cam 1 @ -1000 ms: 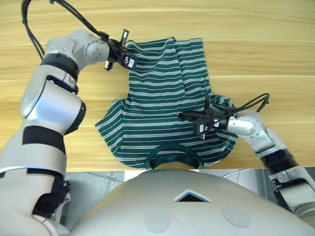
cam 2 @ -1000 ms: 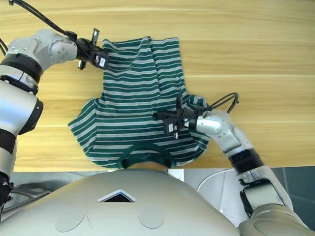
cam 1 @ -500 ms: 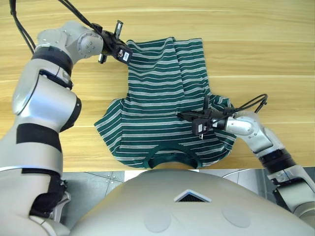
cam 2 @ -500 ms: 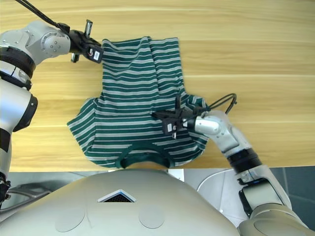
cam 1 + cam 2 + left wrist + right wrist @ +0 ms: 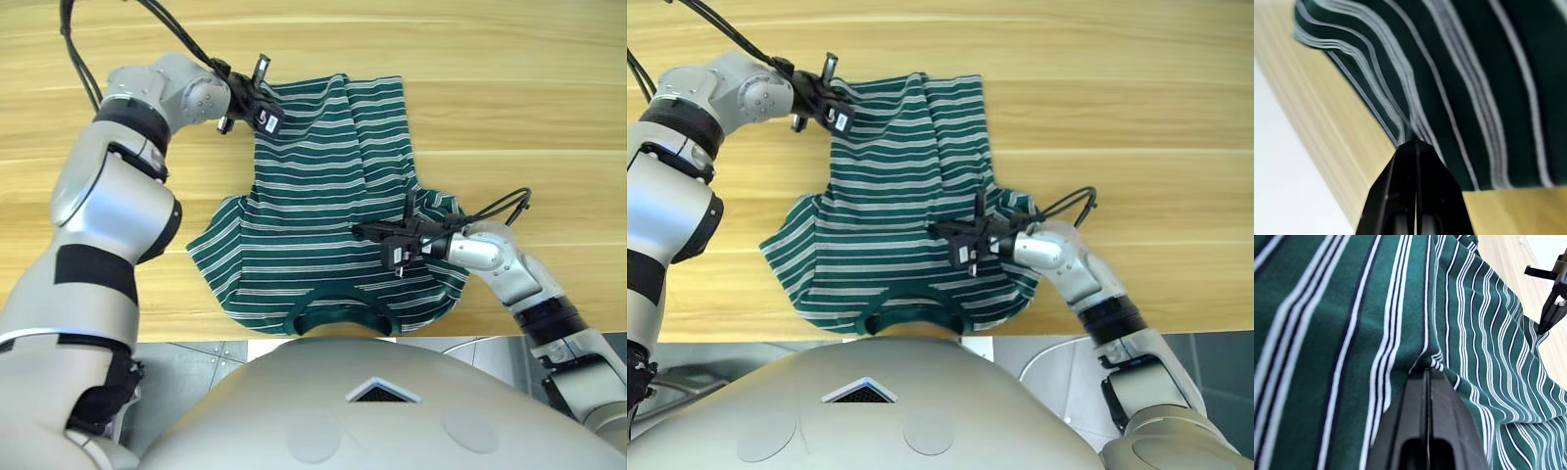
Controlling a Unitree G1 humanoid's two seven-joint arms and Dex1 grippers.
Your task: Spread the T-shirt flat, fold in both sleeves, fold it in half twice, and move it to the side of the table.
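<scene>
Looking across the desk (image 5: 509,98), you have the T-shirt (image 5: 313,196) lying face up, its collar (image 5: 338,315) at the desk's near edge and its hem at the end farthest from the collar. It is not flat yet. A long ridge of cloth runs from the hem toward the collar, and the sleeve to the right of the collar is bunched, while the sleeve to the left of the collar lies fanned out.

Your left gripper (image 5: 266,110) is at the hem corner, far from the collar and to its left. The left wrist view shows its fingers (image 5: 1400,171) closed on the edge of the cloth. Your right gripper (image 5: 364,232) sits over the body of the shirt, just beyond the collar and a little to its right. Its fingers (image 5: 1415,382) are pressed together on a small pinch of striped fabric.

Over the last second the left arm drew that hem corner outward, away from the collar, and has since come back in, so the corner lies about where it began. The right arm has held still as an anchor. By my reading the tug did little: the ridge remains, so you are still on the spreading step, and neither sleeve has been folded yet.
</scene>
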